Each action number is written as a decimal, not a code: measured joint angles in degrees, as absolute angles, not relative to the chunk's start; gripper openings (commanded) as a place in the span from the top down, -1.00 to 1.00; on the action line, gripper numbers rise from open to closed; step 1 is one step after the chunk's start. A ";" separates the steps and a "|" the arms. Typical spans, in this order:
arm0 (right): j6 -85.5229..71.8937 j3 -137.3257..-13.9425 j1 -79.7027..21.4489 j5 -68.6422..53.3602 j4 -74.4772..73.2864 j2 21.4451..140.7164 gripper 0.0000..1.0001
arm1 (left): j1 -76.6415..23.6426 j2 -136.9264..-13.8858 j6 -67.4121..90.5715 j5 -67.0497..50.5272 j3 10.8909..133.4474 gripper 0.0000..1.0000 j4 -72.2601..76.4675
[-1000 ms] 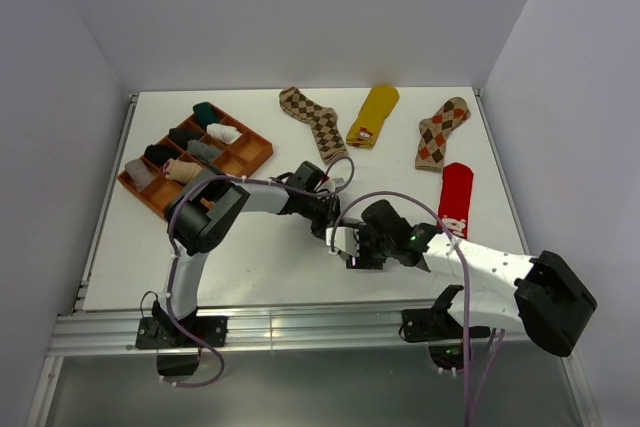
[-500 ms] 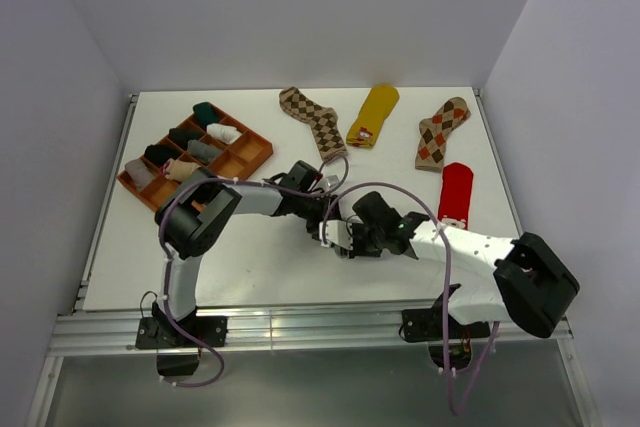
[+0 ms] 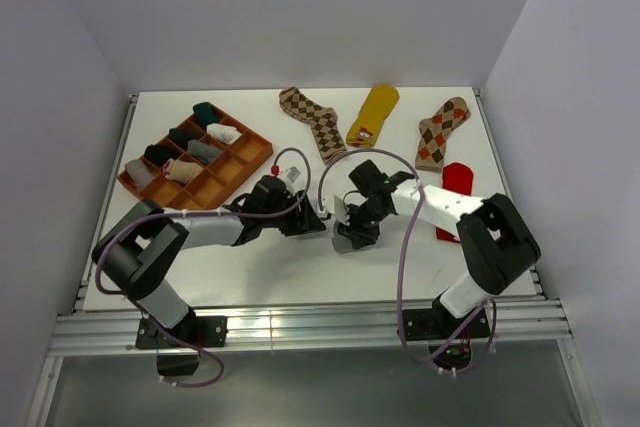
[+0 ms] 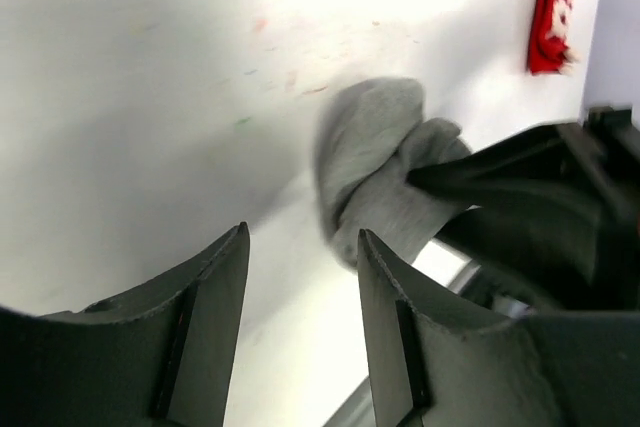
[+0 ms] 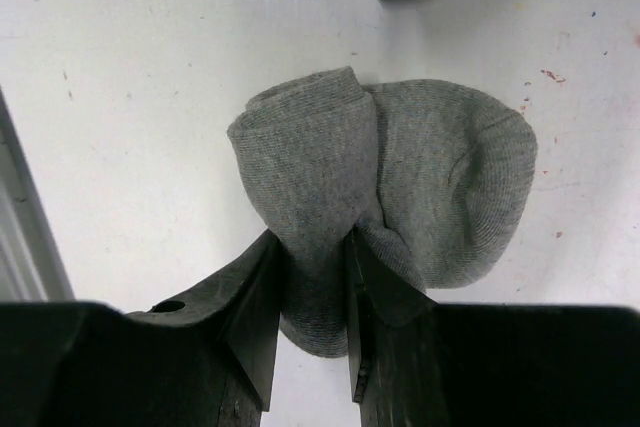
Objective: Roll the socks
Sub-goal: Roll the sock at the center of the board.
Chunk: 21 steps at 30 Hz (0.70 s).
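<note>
A grey sock [image 5: 400, 177], bunched into a loose roll, lies on the white table just in front of centre. My right gripper [image 5: 310, 239] is shut on one fold of it, with both fingers pressed into the fabric. In the top view the same grey sock [image 3: 350, 240] sits under my right gripper [image 3: 353, 223]. My left gripper [image 4: 302, 232] stands open and empty a little to the left of the grey sock [image 4: 375, 172]. Along the back lie a brown argyle sock [image 3: 315, 122], a mustard yellow sock [image 3: 373, 114] and a second brown argyle sock [image 3: 442, 132]. The right arm partly hides a red sock [image 3: 456, 185].
An orange compartment tray [image 3: 255, 154] at the back left holds several rolled socks. The left arm lies low across the table from the left, its gripper [image 3: 316, 219] close to the right one. Grey walls close in the table on three sides.
My left gripper has opened and drawn back to the left. My right gripper has closed on the grey sock, and it has stayed almost in place.
</note>
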<state>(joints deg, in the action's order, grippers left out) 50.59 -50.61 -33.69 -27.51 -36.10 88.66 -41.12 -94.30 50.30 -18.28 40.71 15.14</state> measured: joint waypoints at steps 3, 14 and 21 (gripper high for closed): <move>51.94 -55.02 -31.88 -30.11 -40.99 92.95 0.56 | -41.21 -89.84 49.78 -13.93 35.99 -0.06 17.30; 55.92 -72.93 -25.76 -39.27 -60.82 111.07 0.53 | -52.75 -81.60 34.44 2.59 33.69 -0.13 18.63; 56.66 -80.23 -24.51 -41.67 -69.14 118.52 0.52 | -56.18 -87.99 22.74 4.21 42.52 -0.14 16.84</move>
